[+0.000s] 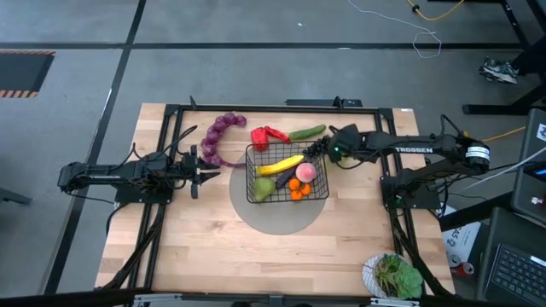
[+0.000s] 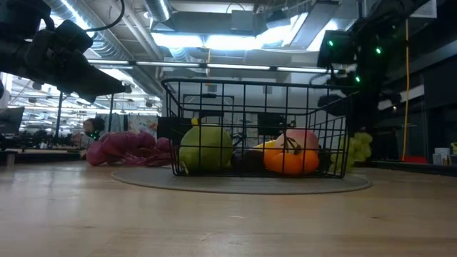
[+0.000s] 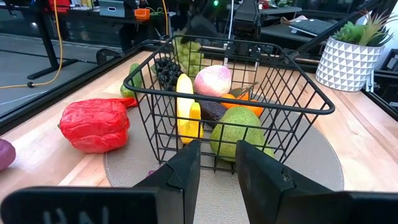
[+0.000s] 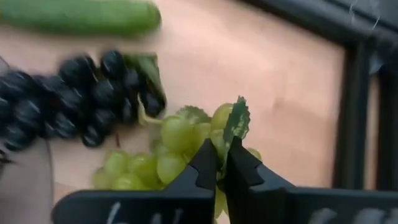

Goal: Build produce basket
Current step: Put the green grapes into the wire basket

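The black wire basket [image 1: 287, 175] stands on a round grey mat [image 1: 273, 218] at mid-table. It holds a banana [image 1: 280, 165], a peach [image 1: 305, 172], a pear [image 1: 263, 189], oranges [image 1: 297, 189] and a dark eggplant [image 3: 210, 111]. Beyond its far side lie the red pepper [image 1: 268, 135] and cucumber [image 1: 307, 133]; the purple onion string lies to its left. At the basket's far right corner sit dark grapes [image 4: 74, 93] and green grapes [image 4: 163, 158], with my right gripper [image 4: 221, 152] shut over them. My left gripper [image 3: 217, 149] waits open left of the basket. My right gripper pinches the green leaf [image 4: 237, 121] at the top of the green grape bunch between its two fingertips. The fingers slant down onto it from the table's right side. The bunch lies just under the fingers; whether it is off the table I cannot tell.
A white pot with a leafy plant [image 1: 394, 275] stands at the table's near right corner. A black frame rail [image 4: 357, 112] runs close behind the grapes. Bare wood lies along the near side of the table [image 1: 256, 264].
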Controlling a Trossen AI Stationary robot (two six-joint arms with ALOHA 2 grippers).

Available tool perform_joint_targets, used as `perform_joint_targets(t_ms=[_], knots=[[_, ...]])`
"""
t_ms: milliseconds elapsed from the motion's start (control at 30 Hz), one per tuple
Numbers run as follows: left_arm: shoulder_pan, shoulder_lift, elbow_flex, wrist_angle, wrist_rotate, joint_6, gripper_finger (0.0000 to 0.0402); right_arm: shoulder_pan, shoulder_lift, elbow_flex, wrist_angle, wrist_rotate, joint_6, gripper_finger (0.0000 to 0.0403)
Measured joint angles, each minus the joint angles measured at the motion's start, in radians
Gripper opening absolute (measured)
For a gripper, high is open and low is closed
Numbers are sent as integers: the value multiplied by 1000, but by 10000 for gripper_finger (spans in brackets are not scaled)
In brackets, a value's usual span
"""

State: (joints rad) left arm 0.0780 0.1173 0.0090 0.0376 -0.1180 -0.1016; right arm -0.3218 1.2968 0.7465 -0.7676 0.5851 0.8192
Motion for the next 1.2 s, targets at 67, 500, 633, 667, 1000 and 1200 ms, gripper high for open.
perform_joint_targets(t_ms=[67,500,633,667,1000,1200], knots=[[0,0,0,0,0,0,96,0,0,53,-34,23,-40,3],[0,0,0,0,0,0,96,72,0,462,-133,211,-357,1],[0,0,0,0,0,0,96,115,0,542,-14,140,-538,1],[0,0,0,0,0,0,96,125,0,553,28,108,-585,1],[0,0,0,0,0,0,96,150,-1,542,280,-351,-847,1],[0,0,0,0,0,0,96,150,9,541,283,-396,-848,1]])
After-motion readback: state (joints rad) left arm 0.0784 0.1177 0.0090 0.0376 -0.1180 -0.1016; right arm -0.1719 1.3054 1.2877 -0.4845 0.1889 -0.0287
